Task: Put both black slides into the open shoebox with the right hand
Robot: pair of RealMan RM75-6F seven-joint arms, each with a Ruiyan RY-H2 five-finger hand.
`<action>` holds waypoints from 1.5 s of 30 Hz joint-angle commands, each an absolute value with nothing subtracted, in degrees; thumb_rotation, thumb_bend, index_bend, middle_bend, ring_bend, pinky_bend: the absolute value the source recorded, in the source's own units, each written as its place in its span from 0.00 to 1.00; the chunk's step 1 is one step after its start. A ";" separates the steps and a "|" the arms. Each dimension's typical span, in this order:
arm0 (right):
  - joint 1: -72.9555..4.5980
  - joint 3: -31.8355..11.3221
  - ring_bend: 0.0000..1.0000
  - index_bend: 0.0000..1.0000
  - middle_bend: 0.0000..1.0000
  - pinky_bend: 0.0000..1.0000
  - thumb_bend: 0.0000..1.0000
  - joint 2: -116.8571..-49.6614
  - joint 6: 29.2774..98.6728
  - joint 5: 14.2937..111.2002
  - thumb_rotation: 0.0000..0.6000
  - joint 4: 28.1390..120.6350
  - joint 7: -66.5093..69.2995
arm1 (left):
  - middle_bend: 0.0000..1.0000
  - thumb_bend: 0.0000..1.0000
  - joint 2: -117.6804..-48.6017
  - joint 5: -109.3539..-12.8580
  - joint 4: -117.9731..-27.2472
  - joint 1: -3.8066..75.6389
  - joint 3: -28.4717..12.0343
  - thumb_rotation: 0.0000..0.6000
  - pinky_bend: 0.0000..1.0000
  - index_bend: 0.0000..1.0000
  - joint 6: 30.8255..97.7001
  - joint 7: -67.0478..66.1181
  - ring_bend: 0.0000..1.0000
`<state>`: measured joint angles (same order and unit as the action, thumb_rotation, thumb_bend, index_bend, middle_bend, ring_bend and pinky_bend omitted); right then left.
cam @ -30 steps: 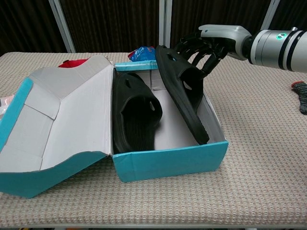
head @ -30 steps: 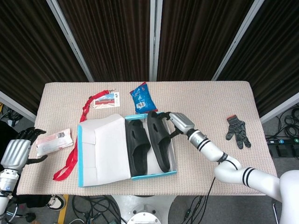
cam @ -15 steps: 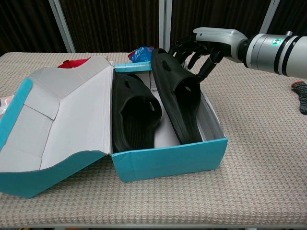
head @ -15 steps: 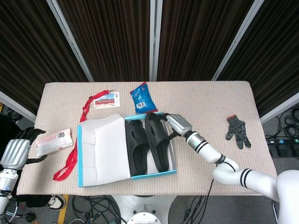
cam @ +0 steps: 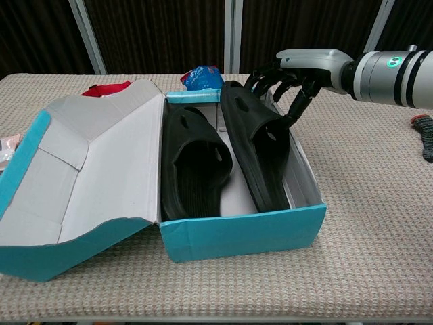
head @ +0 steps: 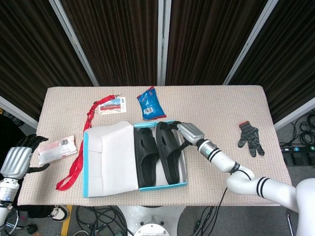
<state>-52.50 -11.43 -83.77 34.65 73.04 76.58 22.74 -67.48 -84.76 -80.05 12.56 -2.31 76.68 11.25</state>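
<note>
The teal shoebox stands open mid-table, its lid folded out to the left. One black slide lies flat in the box's left half. The second black slide lies beside it in the right half, nearly flat. My right hand curls over that slide's far end and grips it, thumb down along its right rim. At the table's left edge my left hand hangs with fingers apart, holding nothing.
Behind the box lies a blue snack bag. A red lanyard with a card runs along the box's left side, near a white packet. A dark glove lies far right.
The second slide stood tilted on its edge in the box; my right hand has lowered it until it lies nearly flat beside the first. The box shifted slightly. The left hand stayed still.
</note>
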 commanded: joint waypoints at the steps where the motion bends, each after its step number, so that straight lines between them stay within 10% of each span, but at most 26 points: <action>1: -52.83 -11.37 0.07 0.25 0.27 0.18 0.00 -82.48 33.16 72.05 1.00 77.76 22.53 | 0.23 0.12 -67.47 -84.73 -80.12 12.63 -2.38 1.00 0.19 0.24 76.65 11.17 0.12; 13: -53.66 -11.20 0.00 0.00 0.10 0.04 0.00 -78.88 29.48 70.62 1.00 80.58 21.58 | 0.23 0.12 -67.46 -84.65 -80.26 12.64 -2.38 1.00 0.19 0.24 76.52 11.10 0.12; 29: -49.36 -16.84 0.03 0.07 0.21 0.14 0.00 -72.26 40.15 73.15 1.00 94.19 28.84 | 0.23 0.12 -67.28 -84.94 -80.84 12.94 -2.61 1.00 0.19 0.24 76.69 10.82 0.12; 45: -51.84 -13.57 0.05 0.10 0.20 0.17 0.13 -77.62 33.09 83.12 1.00 89.92 52.90 | 0.23 0.12 -67.25 -84.62 -80.43 12.63 -2.52 1.00 0.19 0.24 76.78 11.21 0.12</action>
<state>-51.17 -14.78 -76.17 33.87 80.75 91.95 51.19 -67.25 -84.64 -80.47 12.65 -2.52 76.77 11.15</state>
